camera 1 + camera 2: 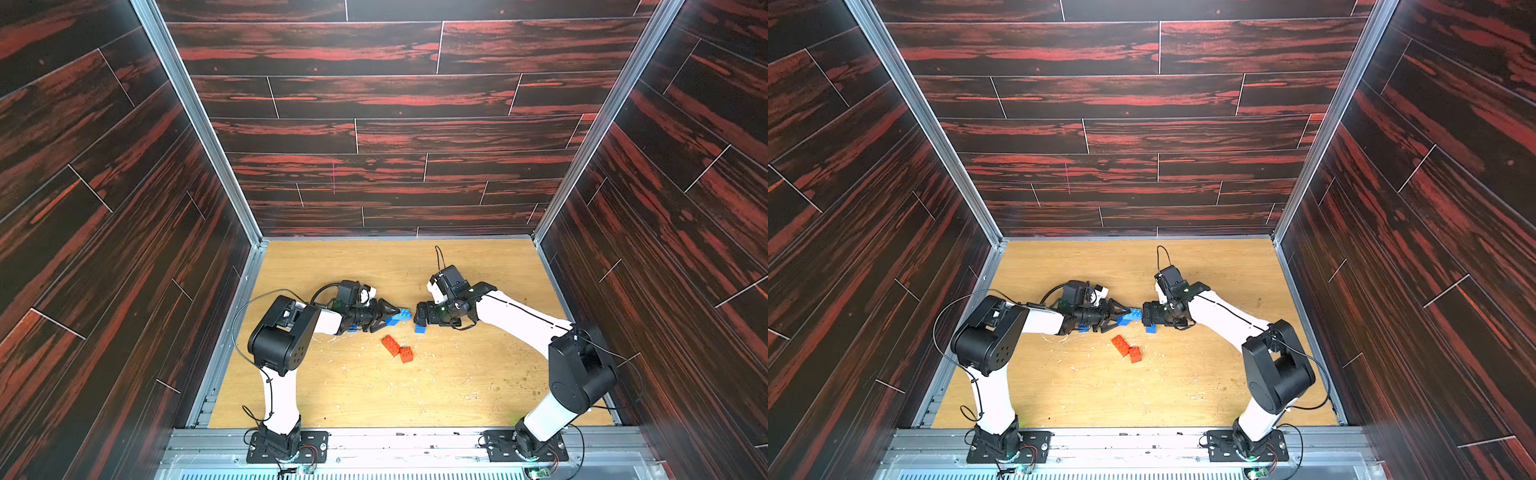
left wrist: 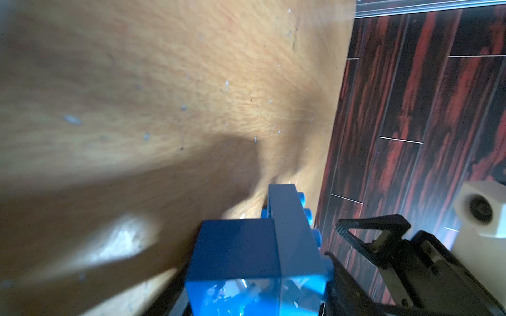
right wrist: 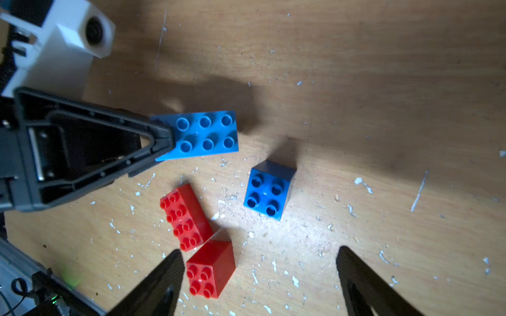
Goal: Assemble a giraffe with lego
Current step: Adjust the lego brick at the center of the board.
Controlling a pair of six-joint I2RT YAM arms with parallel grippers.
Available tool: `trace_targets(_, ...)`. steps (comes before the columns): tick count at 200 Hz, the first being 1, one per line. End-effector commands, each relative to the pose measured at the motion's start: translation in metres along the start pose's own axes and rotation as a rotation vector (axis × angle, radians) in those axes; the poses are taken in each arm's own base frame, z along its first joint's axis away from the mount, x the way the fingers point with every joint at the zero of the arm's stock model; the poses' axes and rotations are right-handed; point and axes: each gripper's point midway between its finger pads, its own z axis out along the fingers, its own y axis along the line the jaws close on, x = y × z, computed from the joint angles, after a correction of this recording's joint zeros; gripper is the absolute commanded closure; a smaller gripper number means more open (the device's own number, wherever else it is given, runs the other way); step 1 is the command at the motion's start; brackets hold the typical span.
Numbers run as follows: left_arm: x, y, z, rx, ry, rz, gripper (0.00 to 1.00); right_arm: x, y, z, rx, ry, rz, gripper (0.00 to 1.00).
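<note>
The left gripper (image 1: 391,318) grips the light blue brick (image 3: 205,134) by one end. It holds the brick lifted and tilted, just beyond the long red brick (image 3: 184,216). A dark blue brick (image 2: 238,246) is joined under it. The right gripper (image 3: 259,251) hangs near the long red brick with its jaws wide apart, holding nothing. The small red brick (image 3: 210,269) touches the long red brick's end. A loose dark blue brick (image 3: 267,191) stands near it on the table (image 3: 383,82).
</note>
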Motion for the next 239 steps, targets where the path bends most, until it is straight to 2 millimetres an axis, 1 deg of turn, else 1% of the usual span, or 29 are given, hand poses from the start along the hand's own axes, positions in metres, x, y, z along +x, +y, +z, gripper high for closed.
trace_targets(1,0.001,0.014,0.0,-0.009,-0.005,-0.01,0.37,-0.017,-0.003,0.001,0.056,-0.033,0.017,0.13)
trace_targets(13,0.0,0.016,-0.001,-0.001,-0.007,-0.01,0.37,-0.025,-0.004,0.002,0.082,-0.046,0.011,0.14)
trace_targets(29,-0.001,0.02,-0.002,0.012,-0.011,-0.009,0.37,-0.037,0.0,0.004,0.081,-0.058,-0.007,0.14)
trace_targets(44,-0.004,0.028,-0.003,0.019,-0.022,-0.013,0.37,-0.048,0.002,0.008,0.07,-0.057,-0.013,0.15)
trace_targets(68,-0.011,0.042,-0.004,0.045,-0.045,-0.05,0.37,-0.067,-0.008,0.018,0.054,-0.054,-0.01,0.21)
trace_targets(79,-0.014,0.047,-0.003,0.064,-0.066,-0.067,0.37,-0.073,-0.013,0.024,0.054,-0.043,-0.012,0.24)
trace_targets(94,-0.019,0.048,-0.002,0.098,-0.084,-0.083,0.37,-0.079,-0.018,0.029,0.052,-0.044,-0.027,0.31)
trace_targets(115,-0.023,0.052,0.0,0.106,-0.102,-0.094,0.36,-0.078,-0.024,0.04,0.058,-0.038,-0.022,0.4)
trace_targets(132,-0.023,0.057,0.001,0.085,-0.105,-0.096,0.36,-0.074,-0.026,0.053,0.042,-0.025,-0.014,0.43)
trace_targets(167,-0.02,0.064,0.002,0.051,-0.095,-0.108,0.34,-0.07,-0.016,0.069,-0.03,-0.004,-0.01,0.47)
trace_targets(195,-0.017,0.072,0.001,-0.001,-0.081,-0.112,0.33,-0.063,-0.01,0.079,-0.067,0.041,-0.012,0.55)
trace_targets(239,-0.019,0.071,0.001,-0.005,-0.083,-0.112,0.32,-0.054,-0.002,0.091,-0.099,0.086,-0.029,0.59)
